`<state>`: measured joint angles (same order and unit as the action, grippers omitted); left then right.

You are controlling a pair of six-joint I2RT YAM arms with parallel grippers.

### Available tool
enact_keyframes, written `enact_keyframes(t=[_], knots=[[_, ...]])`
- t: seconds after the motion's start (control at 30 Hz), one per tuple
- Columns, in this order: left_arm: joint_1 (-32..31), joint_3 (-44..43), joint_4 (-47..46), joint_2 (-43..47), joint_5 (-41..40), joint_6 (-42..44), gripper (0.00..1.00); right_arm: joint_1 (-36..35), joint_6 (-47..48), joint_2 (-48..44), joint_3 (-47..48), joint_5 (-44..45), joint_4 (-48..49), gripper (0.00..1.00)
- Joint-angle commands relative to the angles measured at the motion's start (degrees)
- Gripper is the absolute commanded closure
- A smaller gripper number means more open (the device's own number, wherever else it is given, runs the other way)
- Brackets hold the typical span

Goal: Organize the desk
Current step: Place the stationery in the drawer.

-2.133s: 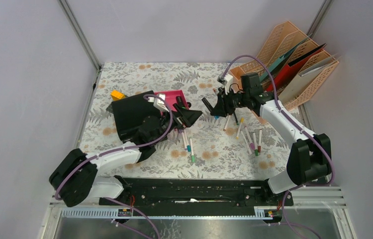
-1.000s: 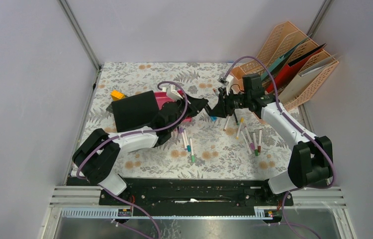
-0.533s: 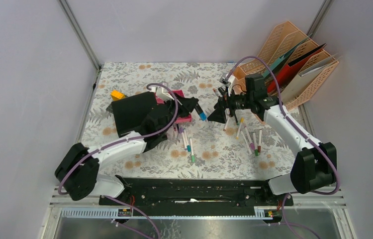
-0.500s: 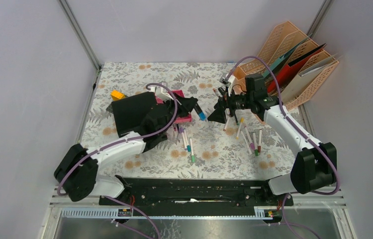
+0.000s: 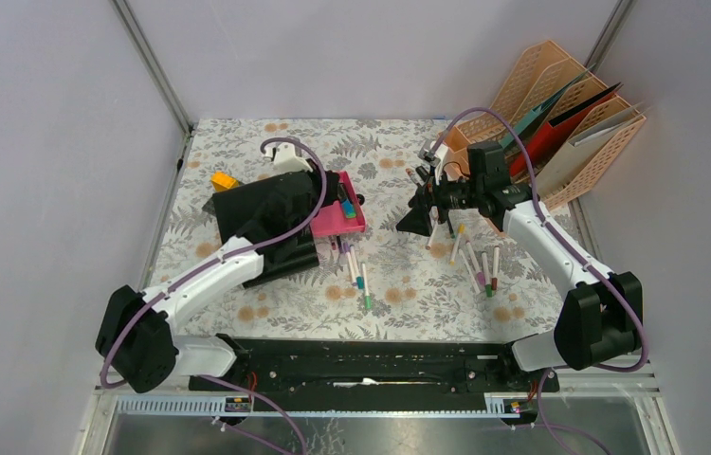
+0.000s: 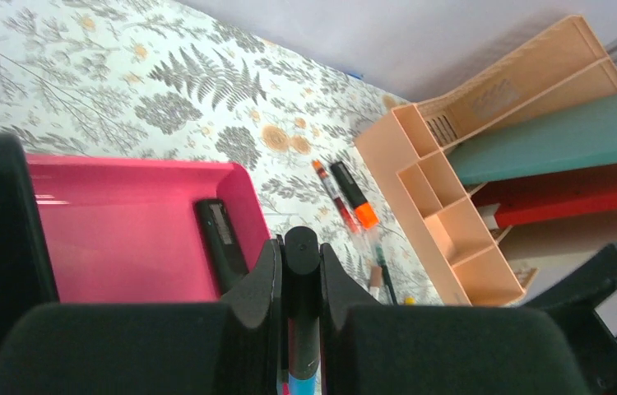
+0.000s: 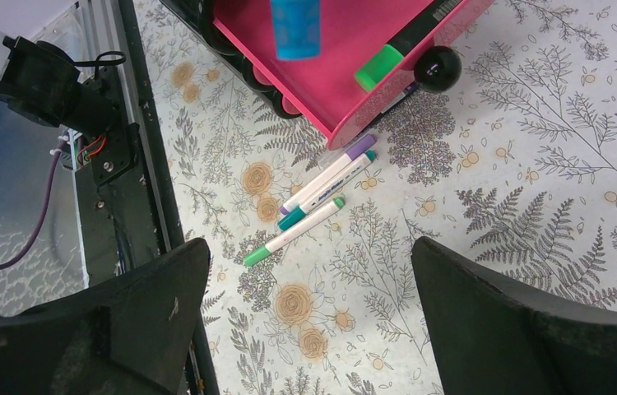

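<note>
Left gripper [image 6: 300, 267] is clamped on a blue-capped marker [image 6: 300, 325], which is held over the pink tray [image 6: 124, 239] towards the left of the desk [image 5: 409, 284]; a dark marker [image 6: 221, 239] is already laid inside. Right gripper [image 7: 305, 329] is spread wide and empty above loose markers [image 7: 322, 193]. Dropping the marker into the tray appears to be the step in hand, though its height above the tray cannot be judged. A lowering and release are called for next.

Fern-print desk [image 5: 409, 284] with pink tray [image 5: 328, 224], black folder [image 5: 235, 203], scattered markers [image 5: 359, 277] and peach file rack [image 5: 534, 74]
</note>
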<state>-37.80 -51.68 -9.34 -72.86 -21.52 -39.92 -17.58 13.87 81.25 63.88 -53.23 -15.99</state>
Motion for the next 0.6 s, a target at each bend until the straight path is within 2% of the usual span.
enact_keyframes(t=[0.0, 0.1, 0.2, 0.37, 0.5, 0.57], knots=[[0.6, -6.0, 5.1, -2.4, -4.8, 3.6, 1.0, 0.1, 1.4, -1.8, 0.3, -0.9, 0.4, 0.0], [0.9, -8.2, 6.5, -4.8, -5.6, 4.8, 1.0, 0.2, 1.4, -1.8, 0.3, -0.9, 0.4, 0.0], [1.1, -9.4, 6.9, -6.3, -6.4, 5.7, 0.92, 0.3, 1.4, -1.8, 0.3, -0.9, 0.4, 0.0], [1.2, -10.7, 7.0, -7.9, -7.3, 7.1, 0.7, 0.5, 1.4, -1.8, 0.3, -0.7, 0.3, 0.0], [1.2, -11.4, 7.4, -8.3, -9.3, 7.6, 0.42, 0.7, 1.5, -1.8, 0.3, -0.5, 0.3, 0.0], [1.2, -11.6, 7.4, -7.8, -9.9, 7.8, 0.35, 0.8, 1.5, -1.8, 0.3, -0.4, 0.4, 0.0]])
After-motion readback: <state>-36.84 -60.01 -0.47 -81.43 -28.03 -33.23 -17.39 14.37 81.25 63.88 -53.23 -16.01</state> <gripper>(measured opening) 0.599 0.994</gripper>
